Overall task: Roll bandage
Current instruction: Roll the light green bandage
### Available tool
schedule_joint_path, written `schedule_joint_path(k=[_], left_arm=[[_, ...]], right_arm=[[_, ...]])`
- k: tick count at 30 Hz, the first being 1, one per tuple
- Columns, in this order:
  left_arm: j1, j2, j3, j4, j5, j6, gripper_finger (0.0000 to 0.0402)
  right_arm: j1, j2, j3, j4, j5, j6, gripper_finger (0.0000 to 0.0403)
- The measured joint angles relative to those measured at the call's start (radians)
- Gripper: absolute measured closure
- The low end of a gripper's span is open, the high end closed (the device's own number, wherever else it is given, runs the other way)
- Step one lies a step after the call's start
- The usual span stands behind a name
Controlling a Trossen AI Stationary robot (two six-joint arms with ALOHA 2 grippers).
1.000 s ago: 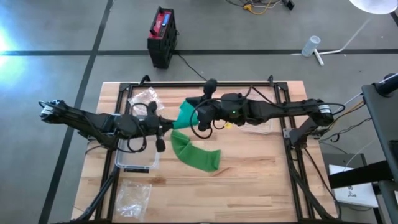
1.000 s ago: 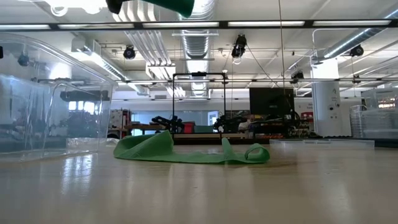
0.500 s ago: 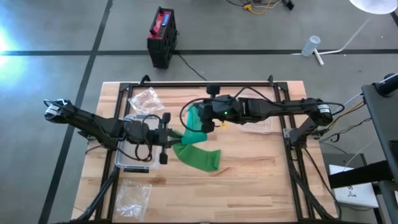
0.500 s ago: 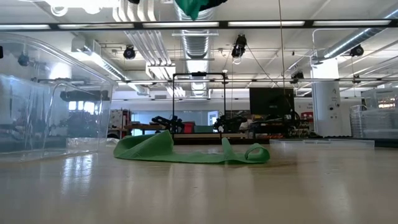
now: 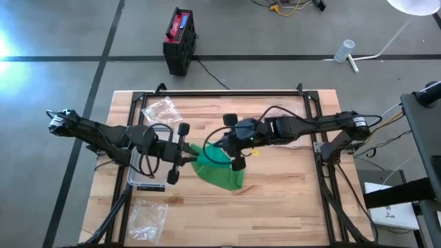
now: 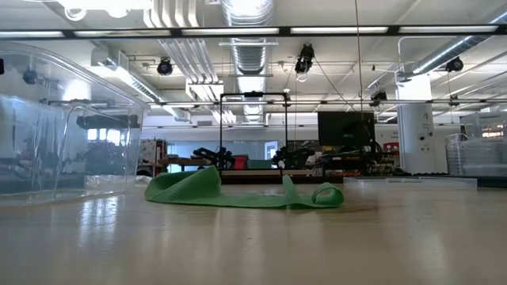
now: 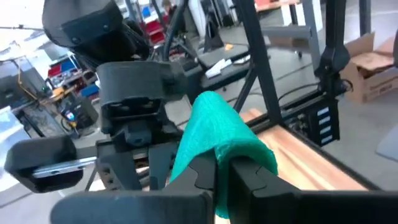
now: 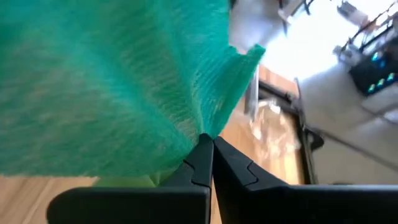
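Observation:
A separate green cloth lies on the wooden table, flat and crumpled there. The teal-green bandage is raised between my two grippers, above the top of the low view. My left gripper reaches in from the table's left and is shut on the bandage. My right gripper reaches in from the right, facing the left one, and is also shut on it. In the left wrist view the bandage hides the fingertips, and the right gripper's body stands close behind. My left gripper pinches a bunched fold of the raised bandage between its two shut fingers. The fingers come level from the table's left. The cloth drapes over their ends and hides the contact. My right gripper pinches the bandage's bunched cloth between its shut fingers, slanting down from the table's right. Cloth spreads out beyond the fingertips. How many layers, I cannot tell. The rest hangs clear of the table.
A clear plastic box sits under my left arm and shows large at the left of the low view. Crumpled plastic bags lie at the far left and near left. A clear tray lies under my right arm.
My right gripper has carried its piece of bandage toward the table's near edge and down, tipping its fingers lower and rolling its wrist. My left gripper has risen a little and rolled too. The raised cloth has left the low view's top. The separate green cloth on the table has stayed put.

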Motion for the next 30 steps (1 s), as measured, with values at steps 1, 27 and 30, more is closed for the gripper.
schedule_joint_path(k=[1, 27, 30], left_arm=[[0.002, 0.000, 0.002, 0.010, 0.000, 0.000, 0.0400], [0.009, -0.008, 0.098, 0.077, -0.050, -0.198, 0.0400], [0.009, -0.008, 0.098, 0.077, -0.032, -0.201, 0.0400]], right_arm=[[0.008, 0.000, 0.002, 0.005, 0.000, -0.011, 0.0403], [0.038, -0.021, 0.147, 0.037, 0.062, -0.301, 0.0207], [0.035, -0.024, 0.147, 0.043, 0.103, -0.328, 0.0208]])
